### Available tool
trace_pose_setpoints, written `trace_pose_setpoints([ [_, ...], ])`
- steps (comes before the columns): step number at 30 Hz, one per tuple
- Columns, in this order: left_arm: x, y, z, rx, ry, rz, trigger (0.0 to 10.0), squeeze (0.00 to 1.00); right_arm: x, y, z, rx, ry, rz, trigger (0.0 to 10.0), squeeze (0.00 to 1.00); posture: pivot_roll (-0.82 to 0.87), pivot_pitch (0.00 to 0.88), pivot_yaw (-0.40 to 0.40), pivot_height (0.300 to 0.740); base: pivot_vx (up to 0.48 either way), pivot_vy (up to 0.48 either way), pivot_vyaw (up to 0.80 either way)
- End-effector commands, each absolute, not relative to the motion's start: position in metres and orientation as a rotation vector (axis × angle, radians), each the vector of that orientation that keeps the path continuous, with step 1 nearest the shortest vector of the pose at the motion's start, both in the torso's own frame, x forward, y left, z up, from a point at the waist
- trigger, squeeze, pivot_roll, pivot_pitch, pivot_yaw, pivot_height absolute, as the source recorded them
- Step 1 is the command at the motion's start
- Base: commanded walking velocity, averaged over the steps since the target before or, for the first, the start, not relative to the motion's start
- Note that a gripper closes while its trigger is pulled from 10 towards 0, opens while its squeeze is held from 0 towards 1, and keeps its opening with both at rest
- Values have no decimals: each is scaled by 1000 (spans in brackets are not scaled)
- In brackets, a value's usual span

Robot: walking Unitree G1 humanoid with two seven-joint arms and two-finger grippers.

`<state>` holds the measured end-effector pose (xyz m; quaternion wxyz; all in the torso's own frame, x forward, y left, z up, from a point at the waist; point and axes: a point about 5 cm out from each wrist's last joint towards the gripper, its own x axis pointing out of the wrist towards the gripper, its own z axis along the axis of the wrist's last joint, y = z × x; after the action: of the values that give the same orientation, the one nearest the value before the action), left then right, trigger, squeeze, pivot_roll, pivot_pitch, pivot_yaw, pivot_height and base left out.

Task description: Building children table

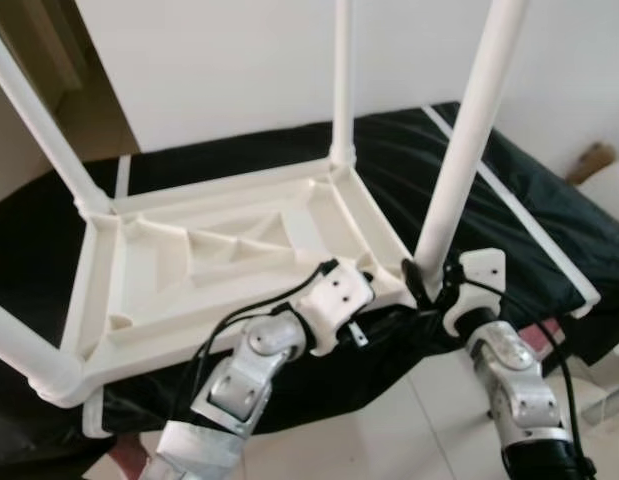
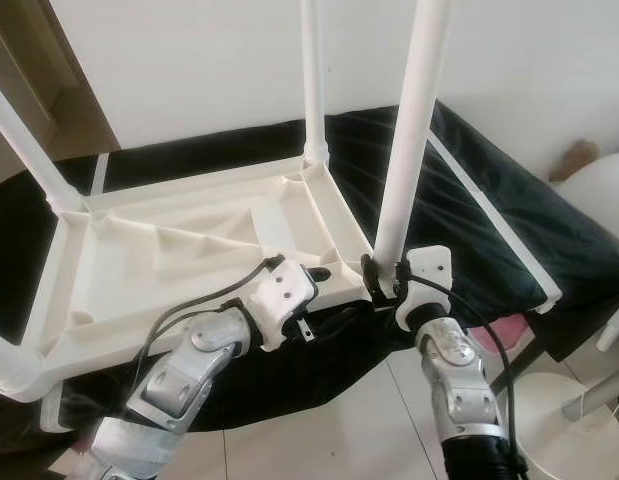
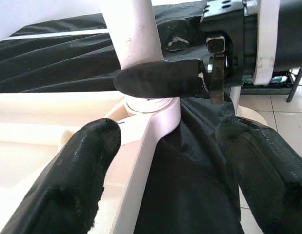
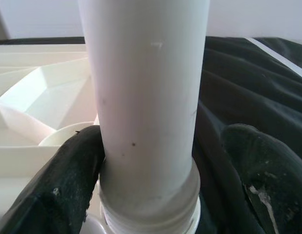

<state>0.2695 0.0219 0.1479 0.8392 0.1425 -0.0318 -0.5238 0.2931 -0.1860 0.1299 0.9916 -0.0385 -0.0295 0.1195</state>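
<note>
The white plastic children's table point(image 1: 189, 250) lies upside down on a black cover, its legs pointing up. My right gripper point(image 1: 429, 280) stands at the base of the near-right leg point(image 1: 469, 130), open around it. In the right wrist view one finger point(image 4: 72, 175) touches the leg point(image 4: 146, 97) and the other finger point(image 4: 263, 175) stands a little apart. My left gripper point(image 3: 165, 146) is open at the table's near-right corner. One finger point(image 3: 77, 170) rests on the rim and the other point(image 3: 268, 170) is over the black cloth.
The black cover point(image 1: 549, 210) drapes over a table and hangs down at the front. Tiled floor point(image 2: 389, 420) lies below. White round furniture point(image 2: 609, 200) and a white base point(image 2: 559, 420) stand to the right. A wall is close behind.
</note>
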Motion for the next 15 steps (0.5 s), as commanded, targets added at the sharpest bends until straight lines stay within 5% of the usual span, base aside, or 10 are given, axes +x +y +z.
trace_pose_setpoints([
  [1, 273, 24, 145, 311, -61, -1059, 10000, 0, 297, -184, 132, -80, -68, 308, 10000, 0, -40, 0, 41, 740, 0, 0, 0],
  [15, 274, 24, 147, 321, -70, -1059, 10000, 0, 329, -177, 136, -208, -33, 529, 10000, 0, -29, 0, 40, 740, 0, 0, 0],
])
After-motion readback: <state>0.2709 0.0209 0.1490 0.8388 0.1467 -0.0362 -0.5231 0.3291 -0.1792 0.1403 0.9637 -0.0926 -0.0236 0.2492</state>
